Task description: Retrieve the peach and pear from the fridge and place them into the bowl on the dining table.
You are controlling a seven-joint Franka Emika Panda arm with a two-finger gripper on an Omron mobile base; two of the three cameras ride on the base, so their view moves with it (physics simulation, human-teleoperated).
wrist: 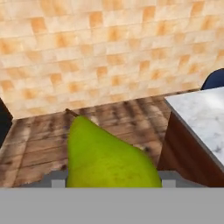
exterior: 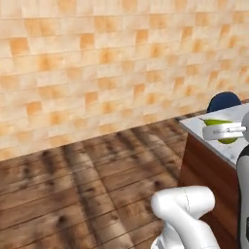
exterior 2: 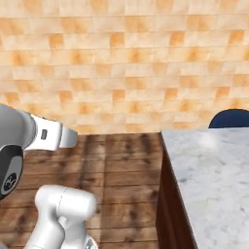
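Note:
My gripper (exterior: 221,131) is shut on the pear (exterior: 216,122), a yellow-green fruit held in the air over the floor, short of the dining table (exterior: 233,151). In the hand view the pear (wrist: 103,153) looms large between the fingertips, stem end pointing away from the hand. The gripper (wrist: 113,179) clasps its wide end. The table's white-grey marble top (exterior 2: 214,180) sits on a brown wooden base and reaches in from the right. The peach, the fridge and the bowl are out of view.
A blue chair (exterior: 223,101) stands behind the table's far edge, and it also shows as a blue chair (exterior 2: 232,118) at the right. A tan tiled wall (exterior: 97,63) runs across the back. Wooden floor (exterior: 87,185) lies to the table's left.

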